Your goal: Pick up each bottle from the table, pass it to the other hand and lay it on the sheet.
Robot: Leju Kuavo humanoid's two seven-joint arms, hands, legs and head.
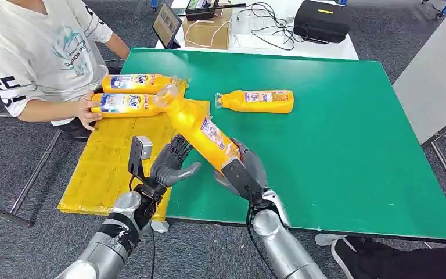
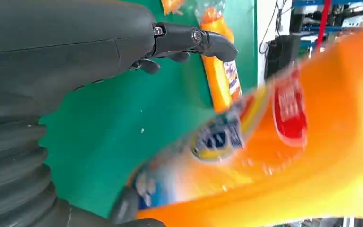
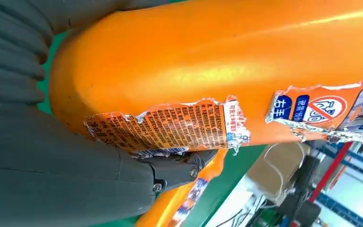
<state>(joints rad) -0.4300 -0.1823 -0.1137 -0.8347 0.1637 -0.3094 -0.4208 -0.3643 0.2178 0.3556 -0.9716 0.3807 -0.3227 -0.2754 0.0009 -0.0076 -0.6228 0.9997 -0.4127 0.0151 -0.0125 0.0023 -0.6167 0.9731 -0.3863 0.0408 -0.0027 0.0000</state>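
Right hand (image 1: 241,168) with fingers wrapped around the base of a tilted orange bottle (image 1: 200,129), left hand (image 1: 171,165) just beside it, fingers spread, above the green tabletop (image 1: 348,151), two bottles (image 1: 129,94) on the yellow sheet (image 1: 107,168)

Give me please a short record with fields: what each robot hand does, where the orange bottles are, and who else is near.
right hand: grips the base of a tilted orange plastic bottle
left hand: open beside that bottle, not gripping
yellow sheet: two orange bottles lying on it
green table: one orange bottle lying
person's hand: touching the sheet bottles
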